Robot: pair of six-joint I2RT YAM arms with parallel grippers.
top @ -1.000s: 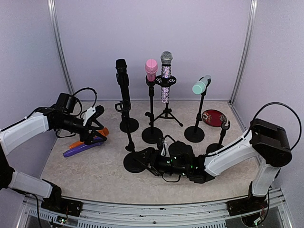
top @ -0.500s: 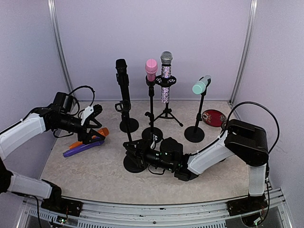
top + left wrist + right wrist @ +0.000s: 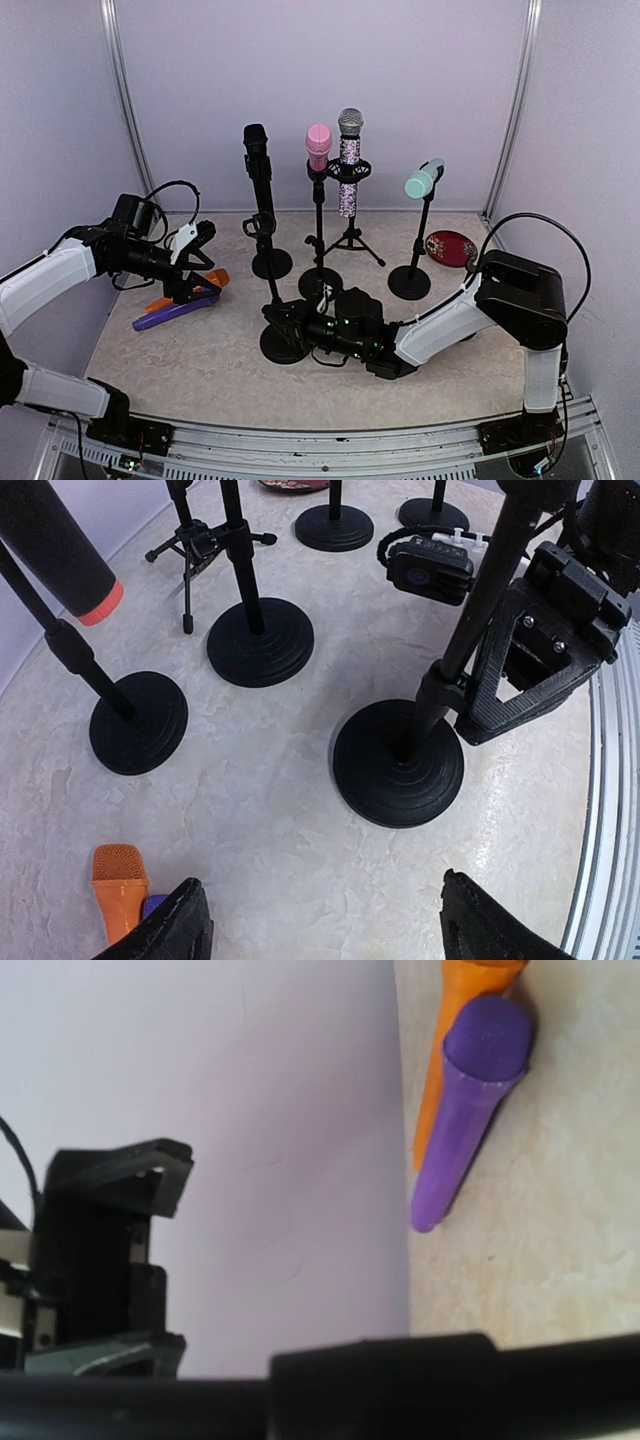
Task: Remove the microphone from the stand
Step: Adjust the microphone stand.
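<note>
Stand pole (image 3: pixel 482 598) clamped in right hand (image 3: pixel 442 694)

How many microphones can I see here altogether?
6. Four sit upright at the back: a black microphone, a pink microphone, a glittery silver microphone and a mint-green microphone. An orange microphone and a purple microphone lie on the table at left. More may be hidden.

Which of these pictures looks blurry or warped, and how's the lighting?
Right wrist view: the stand pole across the bottom is blurred, the purple microphone clearer. Left wrist view: sharp, but wide-angle bending splays the stands outward. Top view: even light, soft shadows, no glare.
</note>
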